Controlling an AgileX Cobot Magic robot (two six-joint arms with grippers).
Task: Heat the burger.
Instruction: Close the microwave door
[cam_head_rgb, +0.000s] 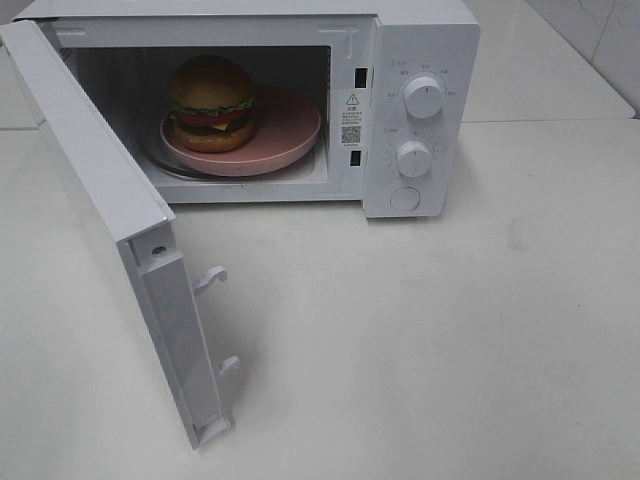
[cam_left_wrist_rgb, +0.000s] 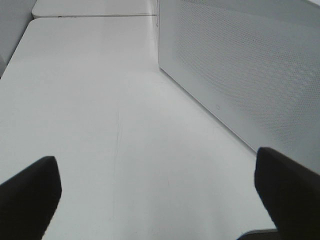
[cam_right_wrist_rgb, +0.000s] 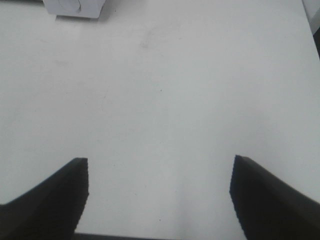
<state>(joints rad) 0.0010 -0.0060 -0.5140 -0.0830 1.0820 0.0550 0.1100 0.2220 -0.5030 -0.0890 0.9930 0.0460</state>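
The burger (cam_head_rgb: 211, 102) with its glossy brown bun, lettuce and tomato sits on a pink plate (cam_head_rgb: 290, 135) inside the white microwave (cam_head_rgb: 420, 60), whose door (cam_head_rgb: 110, 220) hangs wide open toward the front left. Neither arm shows in the exterior high view. In the left wrist view my left gripper (cam_left_wrist_rgb: 157, 187) is open over bare white table, with the perforated outer face of the door (cam_left_wrist_rgb: 240, 75) beside it. My right gripper (cam_right_wrist_rgb: 159, 187) is open too, nothing between its fingers, with the microwave's lower corner (cam_right_wrist_rgb: 75, 7) far ahead of it.
Two white dials (cam_head_rgb: 424, 97) and a round button (cam_head_rgb: 405, 198) are on the microwave's panel. Two latch hooks (cam_head_rgb: 212, 280) stick out of the door's edge. A table seam (cam_left_wrist_rgb: 95, 16) runs behind the left gripper's area.
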